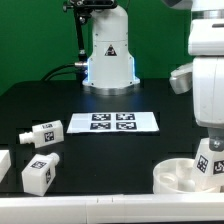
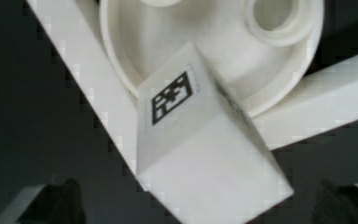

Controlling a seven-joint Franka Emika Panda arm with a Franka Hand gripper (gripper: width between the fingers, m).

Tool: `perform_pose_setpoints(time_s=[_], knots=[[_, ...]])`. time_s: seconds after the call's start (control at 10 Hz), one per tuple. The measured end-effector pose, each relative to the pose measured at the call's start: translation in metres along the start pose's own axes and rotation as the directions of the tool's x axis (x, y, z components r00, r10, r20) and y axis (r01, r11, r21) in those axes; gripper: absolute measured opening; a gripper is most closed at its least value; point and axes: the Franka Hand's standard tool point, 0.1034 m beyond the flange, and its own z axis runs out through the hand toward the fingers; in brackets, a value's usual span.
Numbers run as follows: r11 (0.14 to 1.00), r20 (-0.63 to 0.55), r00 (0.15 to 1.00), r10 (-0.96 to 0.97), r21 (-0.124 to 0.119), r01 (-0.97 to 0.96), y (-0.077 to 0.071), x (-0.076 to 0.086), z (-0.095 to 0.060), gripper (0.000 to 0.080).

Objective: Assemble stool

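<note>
"At the exterior view's right, by the near edge of the desk point(image 1: 120, 150), is the seat ring point(image 1: 178, 176), flat, hollow side up."

"Leg?"

"One leg point(image 1: 208, 160) stands in the hollow under the arm point(image 1: 205, 60), long axis near upright, tag facing the camera. Wrist view: it runs lengthwise away from the camera, far end against the seat beside the round hole point(image 2: 274, 15)."

"Jaws?"

"Wide. Dark fingers point(image 2: 44, 204) sit either side of the leg with a gap showing on each side, not touching it."

"Other parts?"

"Two loose legs point(image 1: 42, 133) on their sides at the exterior view's left, well apart from the seat. That one lies roughly across; the other point(image 1: 40, 173) is slanted, nearer the front. A third piece is cut by the edge, can't tell what."

"Surface, room?"

"Black desk, marker board point(image 1: 112, 122) flat mid-desk, white robot base point(image 1: 108, 55) behind it, green backdrop point(image 1: 40, 30)."
</note>
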Motion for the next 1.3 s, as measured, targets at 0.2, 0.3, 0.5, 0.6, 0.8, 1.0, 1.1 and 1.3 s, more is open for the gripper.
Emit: perform_pose_setpoints(time_s=[0.2,0.3,0.5,0.6,0.8,1.0,1.1,1.3], knots=[[0.958,0.052,0.956,-0.288,0.005,0.288,-0.009,0.004,0.019,0.0648],[0.939,0.061,0.937,-0.343,0.006,0.343,-0.013,0.007,0.025,0.0648],[0.878,0.065,0.876,-0.478,0.023,0.478,-0.007,-0.006,0.029,0.0648],[0.875,0.069,0.872,-0.485,0.024,0.484,-0.007,-0.007,0.03,0.0648],[0.895,0.069,0.892,-0.446,0.021,0.446,-0.007,-0.007,0.03,0.0387],[0.963,0.071,0.961,-0.268,0.007,0.268,-0.007,-0.007,0.03,0.0333],[0.982,0.071,0.98,-0.188,0.0,0.188,-0.006,-0.007,0.029,0.0333],[0.994,0.054,0.993,0.107,-0.012,-0.106,-0.003,-0.009,0.028,0.0333]])
